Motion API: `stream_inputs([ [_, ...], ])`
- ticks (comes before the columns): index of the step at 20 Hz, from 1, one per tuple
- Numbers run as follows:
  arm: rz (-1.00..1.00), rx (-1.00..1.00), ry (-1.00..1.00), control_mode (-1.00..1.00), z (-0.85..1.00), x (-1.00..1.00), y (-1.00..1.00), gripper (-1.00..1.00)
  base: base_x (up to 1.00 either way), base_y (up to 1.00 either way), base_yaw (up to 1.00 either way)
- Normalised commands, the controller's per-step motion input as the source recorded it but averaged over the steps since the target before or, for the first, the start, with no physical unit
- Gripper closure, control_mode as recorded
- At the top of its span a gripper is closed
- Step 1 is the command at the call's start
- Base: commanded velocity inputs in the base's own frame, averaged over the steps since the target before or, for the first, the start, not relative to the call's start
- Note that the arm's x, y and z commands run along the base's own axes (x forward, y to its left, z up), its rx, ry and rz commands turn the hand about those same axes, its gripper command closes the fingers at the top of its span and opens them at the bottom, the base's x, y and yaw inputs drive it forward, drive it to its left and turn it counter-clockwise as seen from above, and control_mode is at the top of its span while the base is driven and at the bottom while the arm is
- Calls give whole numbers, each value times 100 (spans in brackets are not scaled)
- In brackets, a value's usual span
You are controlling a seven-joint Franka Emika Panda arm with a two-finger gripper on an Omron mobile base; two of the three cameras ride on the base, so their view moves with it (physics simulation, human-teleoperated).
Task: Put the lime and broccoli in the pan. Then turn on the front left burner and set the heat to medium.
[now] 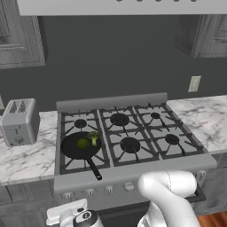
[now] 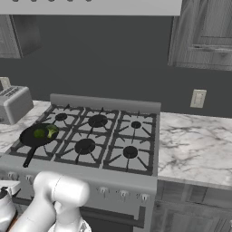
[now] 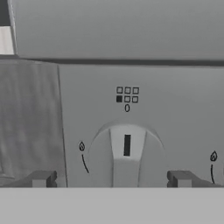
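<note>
1. End effector (image 3: pixel 114 178): fingers spread wide, one tip each side of a stove knob (image 3: pixel 126 155), nothing gripped. Tips look just short of the knob, contact not confirmed. In left base view the hand sits low at the stove front (image 1: pixel 73 216), under the left end of the knob row.
2. Knob: pointer bar straight up at the "0" mark, so judged off. Small six-square diagram above it has the lower-left square filled, which I read as front left burner. Spread fingers centred on the knob fit a pinch-and-turn approach.
3. Flame mark and arc to the knob's left, a second flame at right edge, likely the next knob's. No medium mark legible; the stop point would have to be judged by angle.
4. Pan (image 1: pixel 79 147) sits on the front left burner (image 1: pixel 71 163), handle pointing toward the stove front. Lime (image 1: pixel 83 143) and broccoli (image 1: pixel 93 138) are both inside, side by side. Placing part looks done; burner part not yet.
5. Burner cap hidden under the pan, only grate bars show. No flame seen.
6. Toaster (image 1: pixel 18 122) on the surface (image 1: pixel 26 157) left of the stove, well apart from the pan.
7. Knob's lower half cut off in hand view; fingertip pads hard to make out.
</note>
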Motion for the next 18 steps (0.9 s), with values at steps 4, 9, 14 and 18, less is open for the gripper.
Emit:
stream_inputs([
  [4,0,0,0,-100,-15,2,0,-100,0,0,0],
  [9,0,0,0,-100,-7,0,0,-100,0,0,0],
  [14,0,0,0,-100,0,3,0,-100,0,0,0],
  [18,0,0,-1,-100,1,7,0,-100,0,0,0],
])
